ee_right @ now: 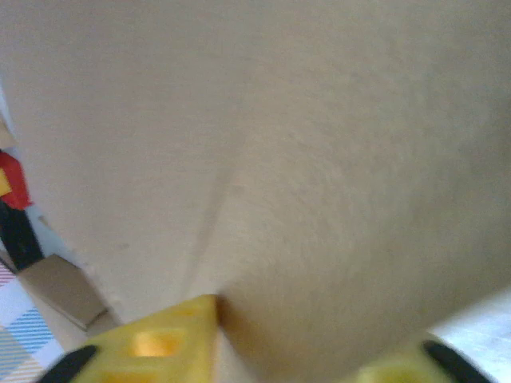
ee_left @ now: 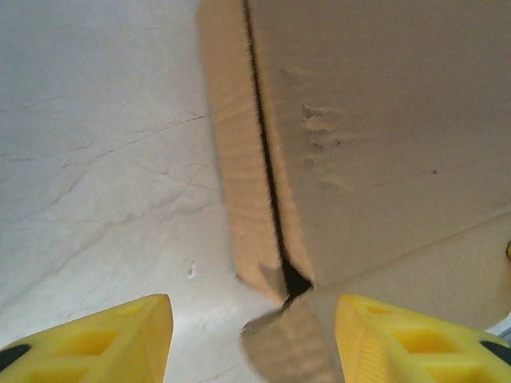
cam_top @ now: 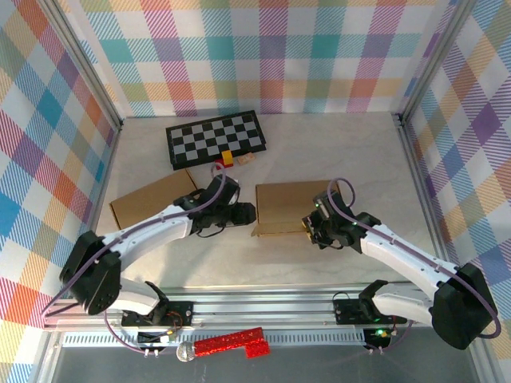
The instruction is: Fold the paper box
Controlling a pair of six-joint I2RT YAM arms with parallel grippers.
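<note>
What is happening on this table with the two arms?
Two robot arms are working on a brown paper box in the middle of the table. The left gripper is at the box's left edge with its fingers apart, closed on nothing. The right gripper is close against the cardboard at the near right corner; whether it grips is unclear. A second cardboard sheet lies further left.

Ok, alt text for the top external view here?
Two robot arms reach to a brown paper box, the left gripper at its left edge, the right gripper at its near right corner. A flat cardboard sheet lies left of it, a checkerboard behind.
</note>
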